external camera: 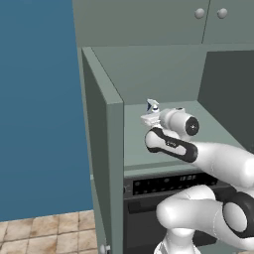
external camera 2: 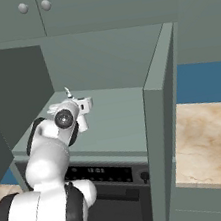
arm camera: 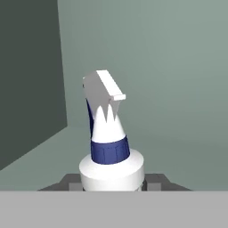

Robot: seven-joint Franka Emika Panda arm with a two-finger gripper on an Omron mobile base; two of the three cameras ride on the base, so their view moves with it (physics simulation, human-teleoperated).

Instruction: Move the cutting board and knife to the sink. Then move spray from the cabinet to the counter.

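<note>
1. One small pale grey-white spray bottle with a white trigger head (arm camera: 107,133) stands upright on the shelf of the tall grey-green cabinet (external camera: 101,149), directly ahead of the two-finger gripper (arm camera: 111,181), its round shoulder sitting between the two dark finger tips.
2. The jaws flank the bottle's body closely on both sides; whether they already press it I cannot tell, as the contact is hidden low in the hand view.
3. Handling, as a judgement: a light, rigid plastic bottle with smooth, likely slippery walls. It is top-heavy with the trigger head, so it could tip if nudged.
4. The best hold looks to be the round body below the dark blue collar (arm camera: 110,151), not the narrow neck or trigger.
5. No brand, label or writing is legible on the bottle. The black built-in oven (external camera 2: 105,176) under the hand shows panel marks too small to read.
</note>
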